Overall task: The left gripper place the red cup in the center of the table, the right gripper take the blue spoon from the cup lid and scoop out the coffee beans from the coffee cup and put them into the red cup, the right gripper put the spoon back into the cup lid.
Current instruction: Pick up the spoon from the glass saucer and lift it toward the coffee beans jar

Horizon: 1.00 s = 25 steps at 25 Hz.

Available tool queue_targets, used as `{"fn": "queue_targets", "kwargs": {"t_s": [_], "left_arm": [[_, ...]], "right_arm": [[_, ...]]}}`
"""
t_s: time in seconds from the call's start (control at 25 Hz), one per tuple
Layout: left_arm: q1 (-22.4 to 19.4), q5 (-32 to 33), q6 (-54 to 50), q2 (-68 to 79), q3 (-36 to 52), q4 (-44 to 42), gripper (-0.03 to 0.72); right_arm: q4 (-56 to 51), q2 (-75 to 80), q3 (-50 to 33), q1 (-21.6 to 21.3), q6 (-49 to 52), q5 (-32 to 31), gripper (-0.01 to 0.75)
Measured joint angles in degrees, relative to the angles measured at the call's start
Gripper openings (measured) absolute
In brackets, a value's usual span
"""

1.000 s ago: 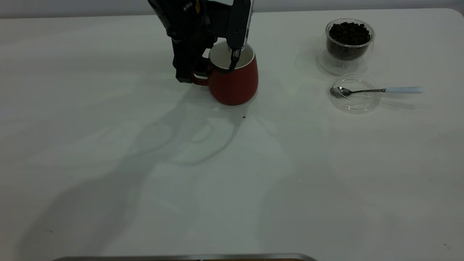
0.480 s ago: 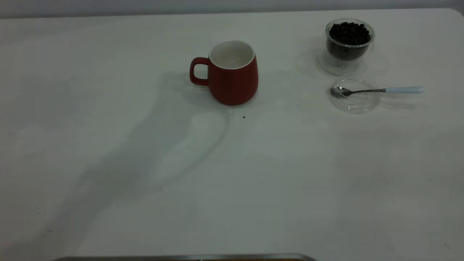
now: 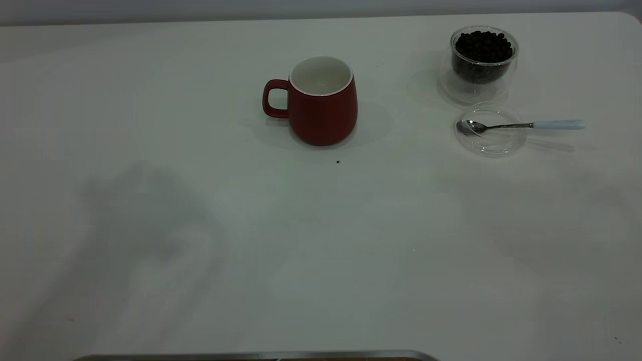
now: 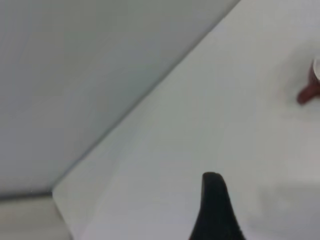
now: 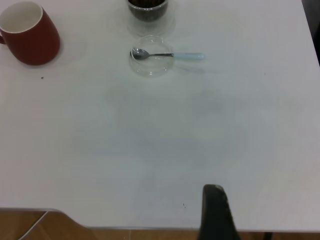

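Your red cup (image 3: pixel 323 103) stands upright mid-surface (image 3: pixel 321 250), nothing gripping it. Blue spoon (image 3: pixel 521 125) rests across the cup lid (image 3: pixel 490 140). Both pincers are open.

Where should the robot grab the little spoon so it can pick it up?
Probably by the pale blue handle of the blue spoon, coming straight down from above. The handle pokes out past the rim of the cup lid over the bare table, with nothing beside it, while the shiny bowl sits inside the lid.
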<state>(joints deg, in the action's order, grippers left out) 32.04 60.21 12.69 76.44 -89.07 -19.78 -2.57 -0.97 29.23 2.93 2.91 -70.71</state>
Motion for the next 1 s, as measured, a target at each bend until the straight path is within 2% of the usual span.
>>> {"fn": "queue_targets", "kwargs": {"t_s": [0.08, 0.4, 0.68, 1.0], "left_arm": [[0.14, 6.22, -1.09, -3.6, 0.0, 0.36, 0.587], [0.26, 6.5, -4.87, -14.97, 3.17, 2.37, 0.587], [0.35, 6.53, -8.91, -30.83, 15.98, 10.97, 0.587], [0.61, 6.53, -10.12, -53.73, 32.65, 15.85, 0.587]], "right_arm": [[0.0, 0.0, 0.0, 0.0, 0.0, 0.0, 0.548], [0.0, 0.0, 0.0, 0.0, 0.0, 0.0, 0.548], [0.0, 0.0, 0.0, 0.0, 0.0, 0.0, 0.548], [0.0, 0.0, 0.0, 0.0, 0.0, 0.0, 0.548]]}}
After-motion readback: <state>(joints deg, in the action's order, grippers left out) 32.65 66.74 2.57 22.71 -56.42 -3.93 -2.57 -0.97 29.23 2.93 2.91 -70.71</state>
